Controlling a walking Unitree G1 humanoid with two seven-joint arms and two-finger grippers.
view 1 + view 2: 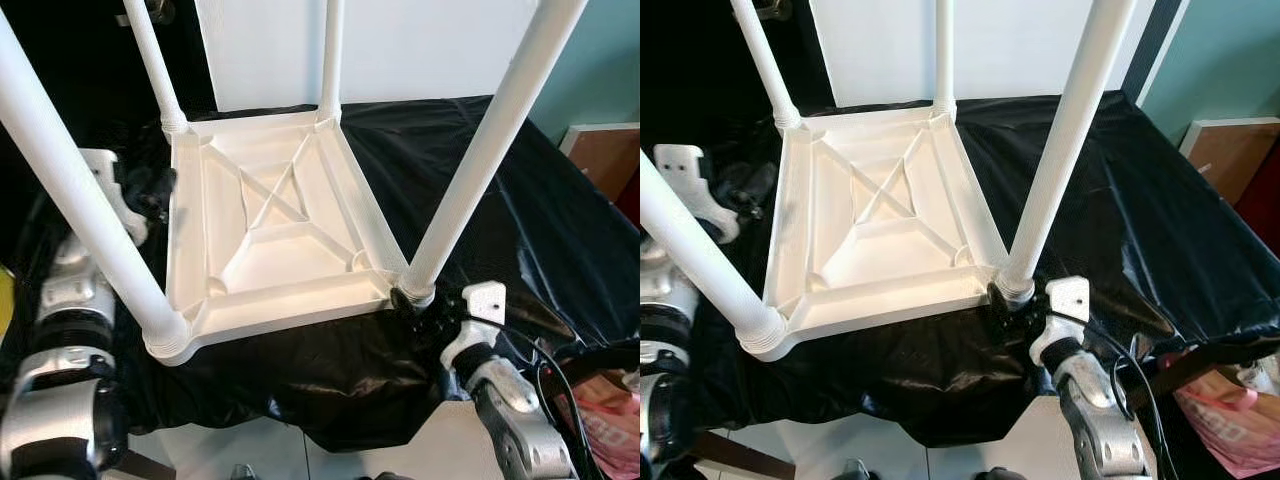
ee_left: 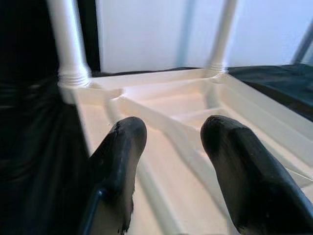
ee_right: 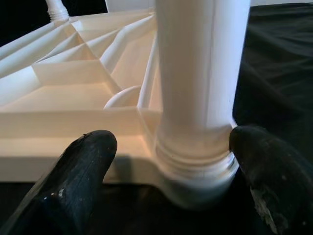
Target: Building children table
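Observation:
A white plastic children's table [image 1: 270, 215] lies upside down on a black cloth [image 1: 530, 210], with its ribbed underside up. Four white legs stand up from its corners: near-right [image 1: 480, 160], near-left [image 1: 70, 190], and two far ones [image 1: 155, 65] [image 1: 332, 55]. My right gripper [image 3: 171, 142] is open at the near-right corner, its black fingers [image 3: 83, 161] on either side of the leg's threaded base [image 3: 195, 156]; one finger touches the base, the other stands apart. My left gripper [image 2: 173, 129] is open beside the table's left rim [image 2: 98, 117], holding nothing.
The cloth-covered surface ends just in front of me, with pale floor below. A white panel [image 1: 420, 50] stands behind the table. A brown board [image 1: 605, 155] leans at the right by a teal wall. A pink bag [image 1: 1240, 415] lies at the lower right.

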